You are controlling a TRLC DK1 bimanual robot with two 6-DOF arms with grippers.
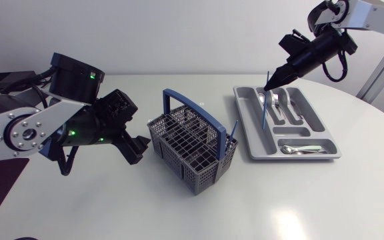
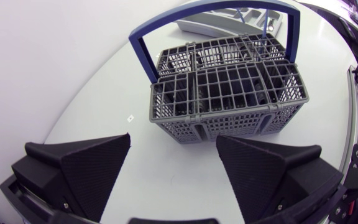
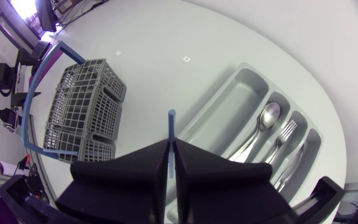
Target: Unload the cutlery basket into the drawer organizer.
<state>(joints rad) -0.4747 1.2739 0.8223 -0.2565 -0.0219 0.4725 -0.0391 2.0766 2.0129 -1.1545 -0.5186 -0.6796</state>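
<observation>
The grey cutlery basket with a blue handle stands mid-table. A thin blue stick leans out of its right side. My left gripper hovers left of the basket, open and empty; the left wrist view has the basket just ahead of its spread fingers. My right gripper is shut on another thin blue stick, held upright over the long left compartment of the grey drawer organizer. In the right wrist view that stick juts out from between the shut fingers above the organizer.
The organizer holds a spoon and a fork in its middle slots, and small spoons in its front cross slot. The basket lies left of the organizer. White tabletop surrounds both.
</observation>
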